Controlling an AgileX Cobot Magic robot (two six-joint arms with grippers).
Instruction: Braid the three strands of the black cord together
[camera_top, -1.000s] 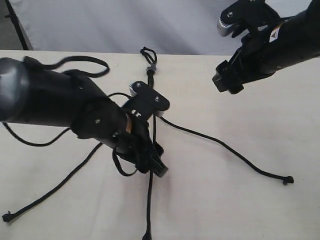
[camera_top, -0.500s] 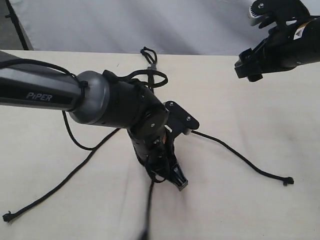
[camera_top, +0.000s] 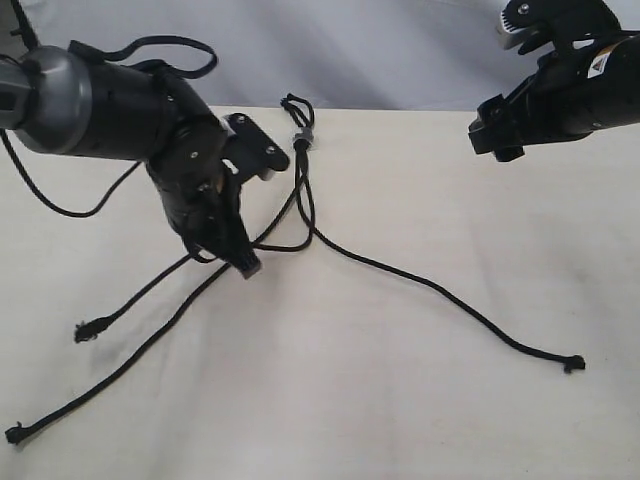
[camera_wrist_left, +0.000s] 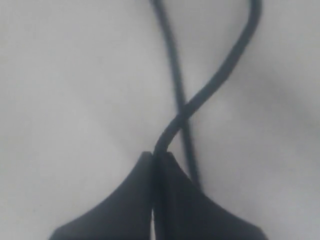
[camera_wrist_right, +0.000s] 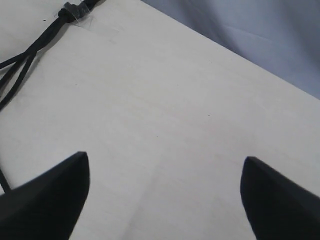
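**Exterior view.** The black cord (camera_top: 300, 185) lies on the desk (camera_top: 420, 430), with its knot (camera_top: 300, 138) near the far edge. The left gripper (camera_top: 245, 262) is low over the desk, a bit left of the middle. Its jaws are pinched on the middle strand (camera_top: 138, 295). A second ago these jaws were wide open and this strand ran straight to the near edge. Now it is pulled over toward the left edge. The left strand (camera_top: 130, 352) runs to the near left corner. The right strand (camera_top: 430, 286) runs toward the right edge and has not moved. The right gripper (camera_top: 492, 138) hangs high by the far right corner, farther out than before.

**Left wrist view.** The left gripper (camera_wrist_left: 156, 159) has its jaws tight together on the middle strand (camera_wrist_left: 220, 75). That strand crosses another strand (camera_wrist_left: 172, 75). I think this is the first crossing of the braid, so most of the work is still to do.

**Right wrist view.** The right gripper (camera_wrist_right: 165, 200) has its jaws wide apart and holds nothing. The knot (camera_wrist_right: 75, 12) shows far off. I think the right strand needs crossing next.
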